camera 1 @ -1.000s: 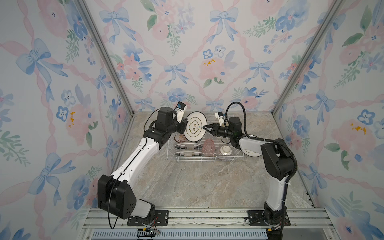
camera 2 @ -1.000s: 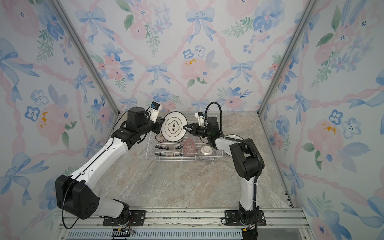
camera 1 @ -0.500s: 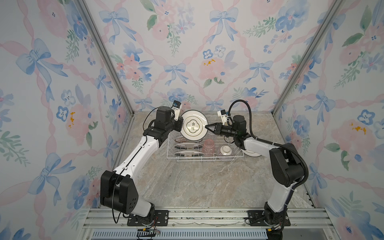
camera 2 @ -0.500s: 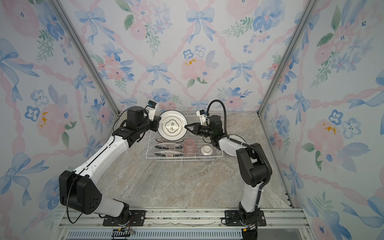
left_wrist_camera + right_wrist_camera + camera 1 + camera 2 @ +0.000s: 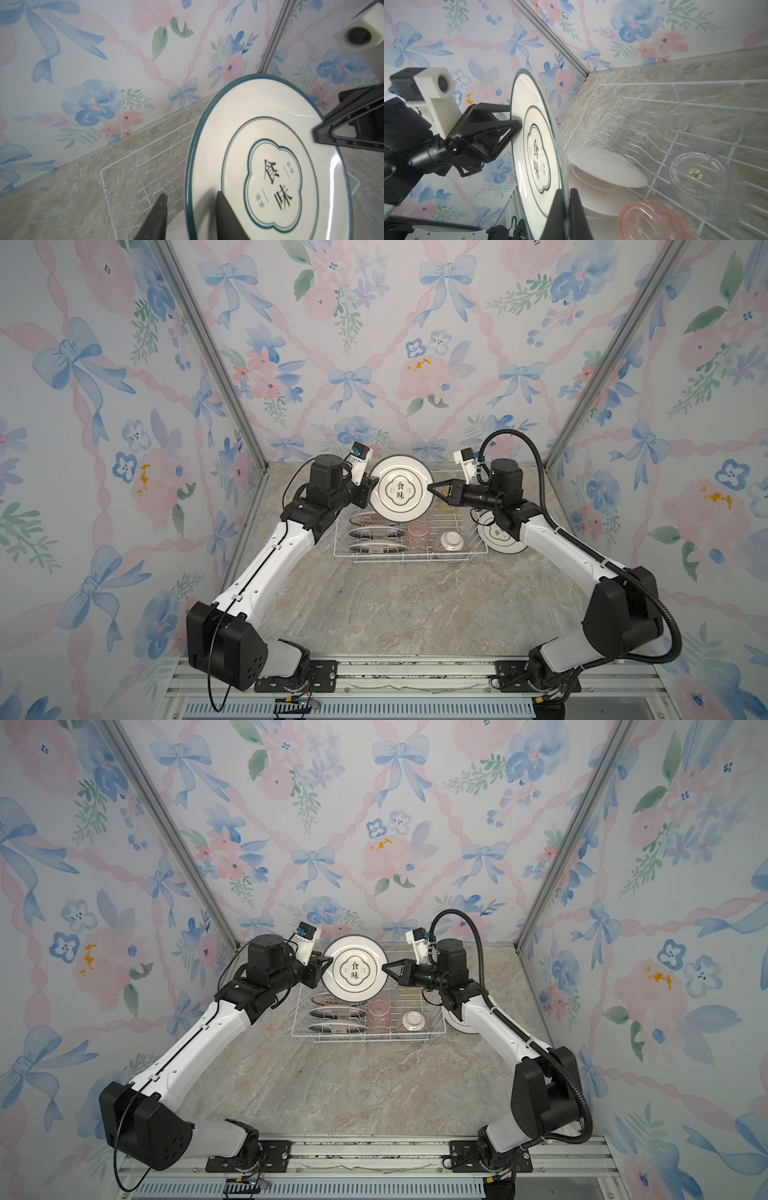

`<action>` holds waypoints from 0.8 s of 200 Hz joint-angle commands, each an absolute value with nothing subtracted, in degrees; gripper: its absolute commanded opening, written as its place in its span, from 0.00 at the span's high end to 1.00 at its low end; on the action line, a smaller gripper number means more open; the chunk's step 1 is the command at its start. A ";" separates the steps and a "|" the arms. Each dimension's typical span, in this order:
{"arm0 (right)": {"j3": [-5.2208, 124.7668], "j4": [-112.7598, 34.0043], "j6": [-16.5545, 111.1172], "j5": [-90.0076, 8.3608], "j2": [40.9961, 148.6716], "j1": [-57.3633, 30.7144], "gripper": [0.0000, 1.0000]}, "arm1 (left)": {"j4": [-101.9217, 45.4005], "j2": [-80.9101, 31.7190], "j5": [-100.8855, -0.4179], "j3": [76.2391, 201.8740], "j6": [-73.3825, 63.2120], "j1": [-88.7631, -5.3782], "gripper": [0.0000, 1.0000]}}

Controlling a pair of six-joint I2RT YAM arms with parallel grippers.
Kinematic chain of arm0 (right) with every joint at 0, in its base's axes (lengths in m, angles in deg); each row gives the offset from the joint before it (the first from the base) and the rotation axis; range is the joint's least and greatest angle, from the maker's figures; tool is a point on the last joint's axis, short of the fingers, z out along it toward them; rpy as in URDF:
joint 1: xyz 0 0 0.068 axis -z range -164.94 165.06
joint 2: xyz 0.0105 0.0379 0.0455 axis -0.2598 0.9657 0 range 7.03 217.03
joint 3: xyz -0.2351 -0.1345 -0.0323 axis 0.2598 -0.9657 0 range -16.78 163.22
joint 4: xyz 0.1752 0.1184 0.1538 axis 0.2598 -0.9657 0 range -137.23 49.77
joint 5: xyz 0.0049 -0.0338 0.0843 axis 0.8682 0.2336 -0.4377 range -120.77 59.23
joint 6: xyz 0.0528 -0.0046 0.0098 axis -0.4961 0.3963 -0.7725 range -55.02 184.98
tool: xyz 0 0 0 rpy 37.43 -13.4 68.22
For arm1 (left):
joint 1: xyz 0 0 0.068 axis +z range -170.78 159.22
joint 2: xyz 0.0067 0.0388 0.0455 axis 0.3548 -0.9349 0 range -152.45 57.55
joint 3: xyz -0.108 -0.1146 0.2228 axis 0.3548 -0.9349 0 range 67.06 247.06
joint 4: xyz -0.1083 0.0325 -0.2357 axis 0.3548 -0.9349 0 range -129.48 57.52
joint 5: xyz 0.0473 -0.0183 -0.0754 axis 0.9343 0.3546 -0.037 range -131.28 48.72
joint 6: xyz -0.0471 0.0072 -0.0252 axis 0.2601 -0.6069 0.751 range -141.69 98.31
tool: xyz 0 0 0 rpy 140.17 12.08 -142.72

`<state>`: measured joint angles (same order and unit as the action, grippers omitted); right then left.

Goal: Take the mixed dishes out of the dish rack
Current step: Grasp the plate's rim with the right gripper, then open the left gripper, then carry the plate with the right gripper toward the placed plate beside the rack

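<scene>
- Right gripper is clamped tight on the right rim of the lifted plate; left gripper stands parted astride its left rim, with a gap showing behind.
- Dish rack sits at the back of the table, below the upright plate.
- Three plates sit in the rack's left side.
- Another plate lies on the table just right of the rack.
- Pink tumbler and upturned bowl sit in its right part.
</scene>
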<state>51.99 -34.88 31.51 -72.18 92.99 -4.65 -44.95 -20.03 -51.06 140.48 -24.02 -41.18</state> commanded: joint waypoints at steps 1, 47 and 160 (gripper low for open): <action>52.94 -42.76 36.94 -71.84 88.07 -3.36 1.00 | -46.35 -18.68 -52.13 140.71 -24.59 -41.04 0.64; 53.85 -59.06 43.07 -63.23 79.42 0.91 1.00 | -47.06 -17.34 -48.57 140.28 -24.66 -41.03 0.64; 39.36 -70.32 41.44 -59.04 74.23 40.83 1.00 | -58.67 -17.07 -34.64 137.47 -25.01 -44.34 0.59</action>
